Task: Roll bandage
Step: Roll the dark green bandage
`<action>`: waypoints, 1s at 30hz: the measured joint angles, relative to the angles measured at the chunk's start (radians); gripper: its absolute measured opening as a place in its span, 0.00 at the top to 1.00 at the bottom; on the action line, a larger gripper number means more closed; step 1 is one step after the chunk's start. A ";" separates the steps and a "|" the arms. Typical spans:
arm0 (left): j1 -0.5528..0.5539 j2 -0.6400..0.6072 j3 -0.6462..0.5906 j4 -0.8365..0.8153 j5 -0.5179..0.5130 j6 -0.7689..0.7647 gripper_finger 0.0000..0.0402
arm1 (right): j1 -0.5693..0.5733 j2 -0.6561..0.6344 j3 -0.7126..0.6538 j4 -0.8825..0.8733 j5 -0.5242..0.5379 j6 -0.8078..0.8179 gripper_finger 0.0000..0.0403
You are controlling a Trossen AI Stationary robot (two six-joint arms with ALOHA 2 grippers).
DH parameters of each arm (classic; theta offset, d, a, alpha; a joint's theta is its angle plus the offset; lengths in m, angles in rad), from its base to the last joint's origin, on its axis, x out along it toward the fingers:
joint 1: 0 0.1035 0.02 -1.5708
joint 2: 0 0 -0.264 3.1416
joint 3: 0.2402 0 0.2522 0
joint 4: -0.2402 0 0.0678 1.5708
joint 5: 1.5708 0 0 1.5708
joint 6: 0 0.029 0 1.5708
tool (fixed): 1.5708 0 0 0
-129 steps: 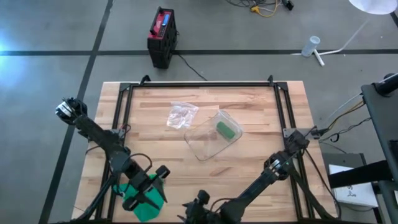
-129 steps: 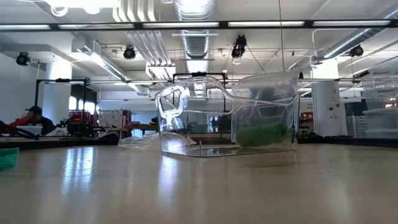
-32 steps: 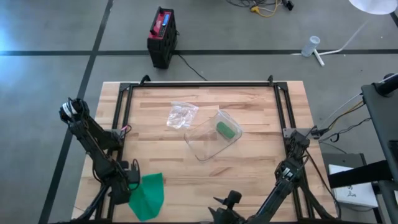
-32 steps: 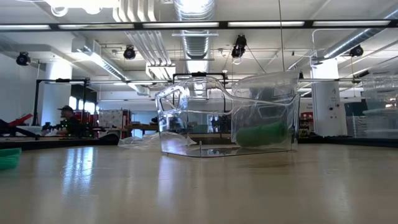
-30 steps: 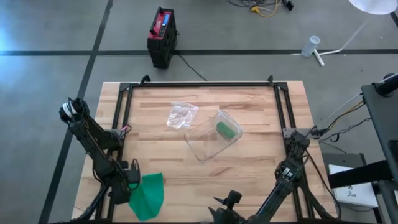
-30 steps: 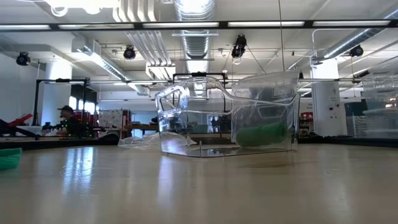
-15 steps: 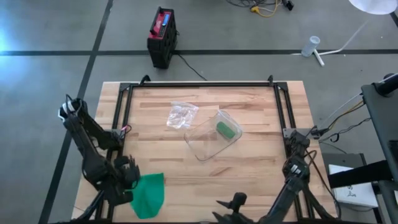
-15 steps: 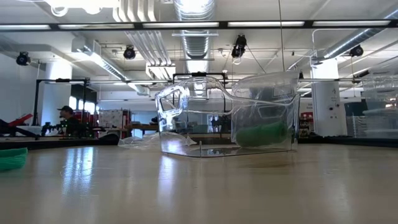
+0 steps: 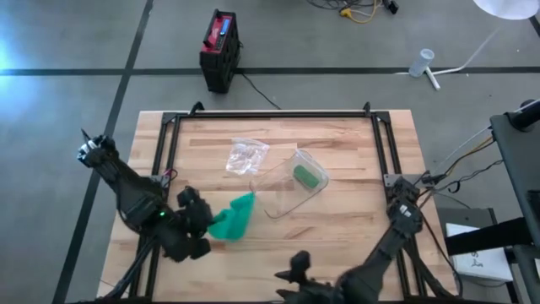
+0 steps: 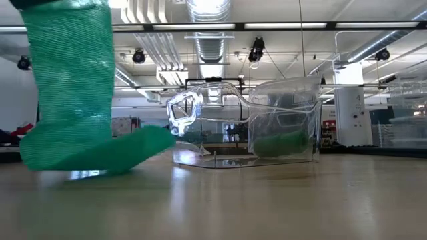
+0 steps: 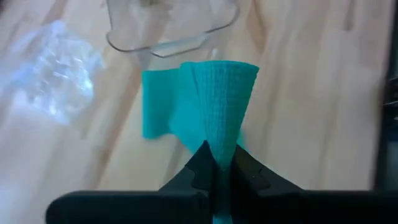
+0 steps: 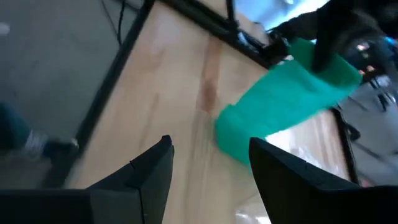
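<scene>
Left gripper (image 11: 217,163) is clamped shut on one end of the green bandage (image 9: 234,218), near the table's front-left. The pinch lifts that end so the strip hangs free, its lower end trailing on the wood; judged, this is to carry it toward the middle and lay it out flat for rolling. Rolling has not begun: the strip is unrolled and creased.

Right gripper (image 12: 211,158) is moving at the front edge, fingers spread, holding nothing, facing the bandage; it looks placed to assist once the strip is down.

Just beyond the bandage stands a clear box (image 9: 287,184) with a second green roll (image 9: 305,176) inside. A crumpled clear bag (image 9: 246,155) lies beside the box, farther back.

Table (image 9: 337,135) is pale butcher-block wood in a black frame. Behind it, on the concrete floor, sit a red-and-black case (image 9: 219,46) and cables. At table height the room shows ceiling ducts and strip lights.
</scene>
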 joint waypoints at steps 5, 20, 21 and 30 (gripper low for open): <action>0.107 0.014 -0.006 -0.011 0.042 0.157 0.97 | -0.102 -0.008 -0.011 -0.057 -0.019 -0.120 0.49; 0.228 -0.049 0.100 -0.263 0.068 0.255 0.98 | -0.510 -0.249 -0.427 0.547 -0.432 -0.619 0.49; 0.228 -0.049 0.107 -0.266 0.068 0.255 0.98 | -0.529 -0.282 -0.461 0.613 -0.478 -0.636 0.49; 0.228 -0.031 0.112 -0.221 0.035 0.389 0.98 | -0.628 -0.458 -0.787 1.172 -0.757 -0.544 0.49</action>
